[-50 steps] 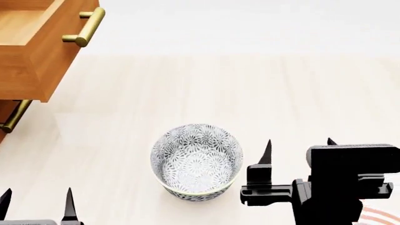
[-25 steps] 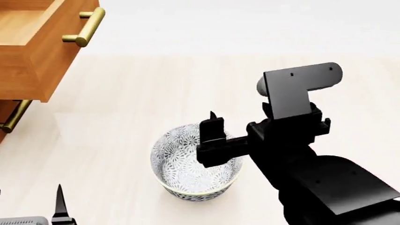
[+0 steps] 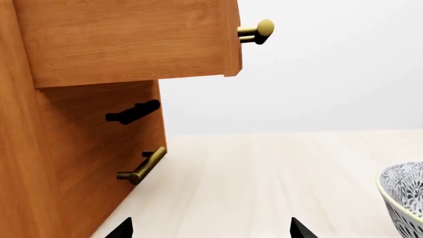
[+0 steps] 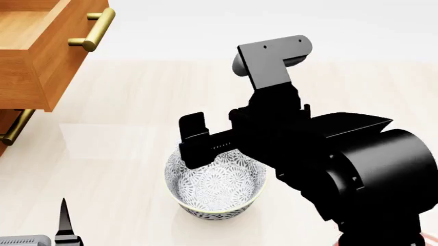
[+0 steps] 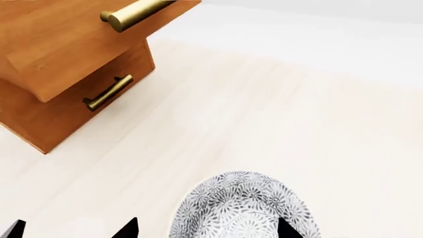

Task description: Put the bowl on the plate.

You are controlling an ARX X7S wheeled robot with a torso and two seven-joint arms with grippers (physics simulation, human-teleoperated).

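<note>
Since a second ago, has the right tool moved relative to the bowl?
Yes. In the head view the right tool has swung from beside the bowl's right side, up and leftward over its far rim, nearer the drawer unit. The bowl itself has stayed put.

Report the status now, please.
Right pincer open above the grey floral-patterned round bowl, no grasp. Left pincer open, idle. Plate hidden. Nothing in the way.

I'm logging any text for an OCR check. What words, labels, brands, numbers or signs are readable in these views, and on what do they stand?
None: no readable text in any view.
The bowl bears only a grey floral pattern.
The wooden drawer unit and its brass handles carry no labels.
The right arm is plain black, with fine ridges near the right gripper but no lettering.
</note>
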